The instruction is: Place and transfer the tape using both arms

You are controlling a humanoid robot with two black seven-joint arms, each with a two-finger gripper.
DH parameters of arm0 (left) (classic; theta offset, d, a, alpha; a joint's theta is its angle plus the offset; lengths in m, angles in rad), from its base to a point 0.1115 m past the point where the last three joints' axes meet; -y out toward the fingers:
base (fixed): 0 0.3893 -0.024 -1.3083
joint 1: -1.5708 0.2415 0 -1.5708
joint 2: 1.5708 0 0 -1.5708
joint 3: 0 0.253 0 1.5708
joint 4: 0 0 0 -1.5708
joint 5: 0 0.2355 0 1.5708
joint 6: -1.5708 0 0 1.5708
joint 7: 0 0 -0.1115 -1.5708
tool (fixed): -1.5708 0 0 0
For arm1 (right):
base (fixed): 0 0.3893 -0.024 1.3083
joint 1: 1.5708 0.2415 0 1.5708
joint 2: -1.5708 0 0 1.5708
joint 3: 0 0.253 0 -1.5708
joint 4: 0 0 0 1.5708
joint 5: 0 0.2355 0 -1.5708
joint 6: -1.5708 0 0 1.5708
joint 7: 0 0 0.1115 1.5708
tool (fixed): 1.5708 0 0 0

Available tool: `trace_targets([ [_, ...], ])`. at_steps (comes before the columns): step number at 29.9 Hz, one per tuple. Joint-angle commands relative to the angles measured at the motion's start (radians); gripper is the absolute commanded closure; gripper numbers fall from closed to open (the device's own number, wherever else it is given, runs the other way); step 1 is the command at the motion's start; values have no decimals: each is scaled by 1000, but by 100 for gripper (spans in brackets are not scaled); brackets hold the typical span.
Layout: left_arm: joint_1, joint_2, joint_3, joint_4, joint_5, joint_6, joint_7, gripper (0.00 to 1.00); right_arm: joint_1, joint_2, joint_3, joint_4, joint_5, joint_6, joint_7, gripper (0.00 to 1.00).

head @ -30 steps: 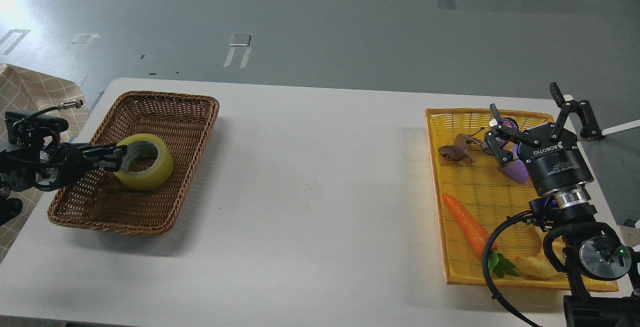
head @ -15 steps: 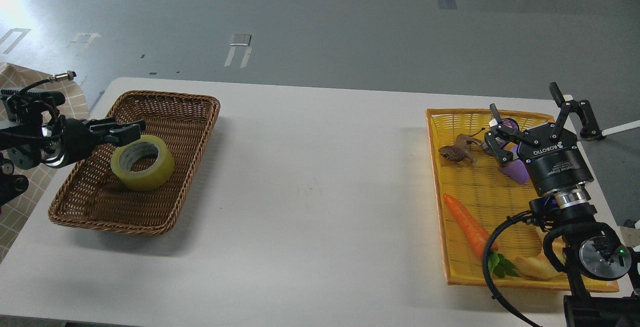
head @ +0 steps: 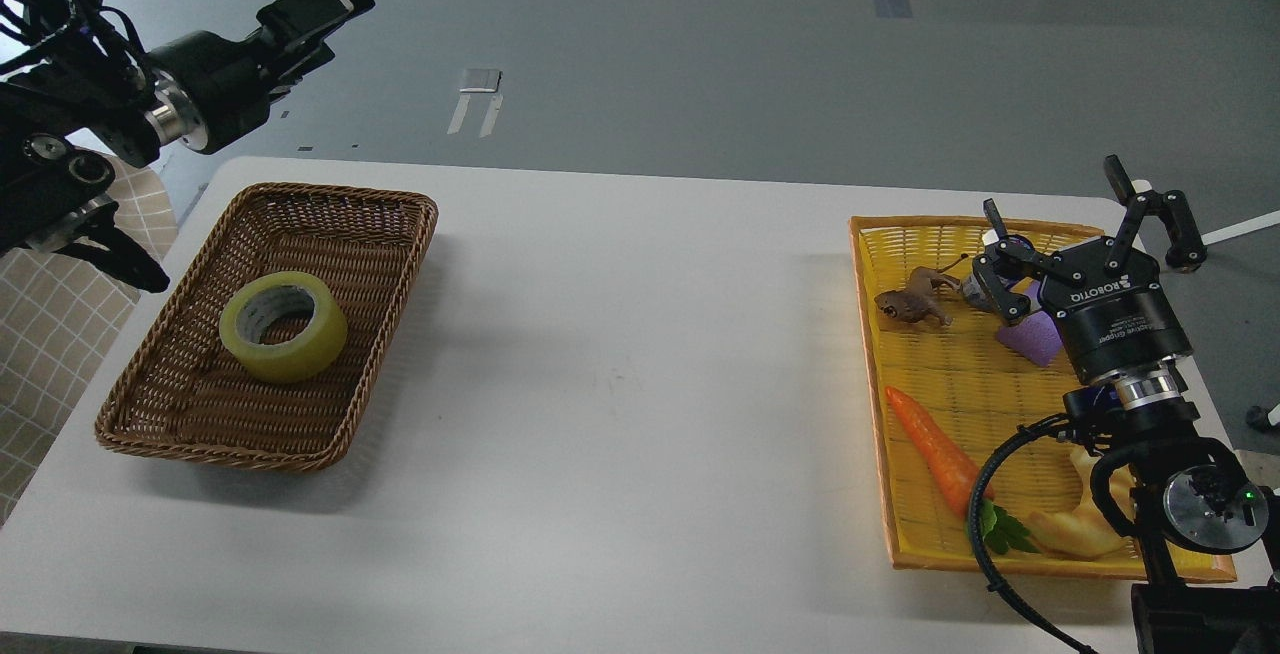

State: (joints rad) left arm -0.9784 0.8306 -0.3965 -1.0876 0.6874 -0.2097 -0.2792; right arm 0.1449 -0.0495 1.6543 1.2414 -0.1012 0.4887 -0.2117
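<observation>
The yellow tape roll [head: 284, 325] lies flat in the brown wicker basket [head: 392, 264] on the left of the white table, with nothing touching it. My left gripper [head: 325, 19] is raised high above and behind the basket, well clear of the tape, empty, its fingers slightly apart. My right gripper [head: 1075, 224] is open and empty, fingers spread, hovering over the far end of the yellow tray [head: 868, 274] on the right.
The yellow tray holds a brown toy lion [head: 912, 302], a purple block [head: 1035, 339], an orange toy carrot [head: 935, 444] and a pale yellow piece [head: 1075, 534]. A bare stretch of table [head: 640, 354] lies between basket and tray.
My left gripper let go of the tape, which settled flat in the basket, then rose up and back away from it. The right arm shifted only slightly.
</observation>
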Motion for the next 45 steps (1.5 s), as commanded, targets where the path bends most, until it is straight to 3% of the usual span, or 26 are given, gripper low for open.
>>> trace_targets([
  [1,12,-70,-102,3,-189,-123,0,2,21,-3,1,0,-3,0,-2,0],
  [4,23,-134,-154,9,-299,-198,2,2,50,-6,1,-8,-12,0,-8,0],
  [10,67,-240,-192,8,-460,-211,2,2,97,-39,-2,-19,-14,0,-11,0],
  [15,151,-347,-321,3,-490,-270,3,2,125,-43,-5,-34,-14,0,-15,0],
  [20,251,-444,-412,3,-488,-279,12,2,148,-43,-8,-51,-41,0,-21,0],
  [32,391,-538,-513,-3,-490,-279,12,2,327,-36,-76,-201,-66,0,-41,0],
  [45,434,-559,-559,-11,-490,-279,12,2,447,-18,-212,-290,-65,0,-38,0],
])
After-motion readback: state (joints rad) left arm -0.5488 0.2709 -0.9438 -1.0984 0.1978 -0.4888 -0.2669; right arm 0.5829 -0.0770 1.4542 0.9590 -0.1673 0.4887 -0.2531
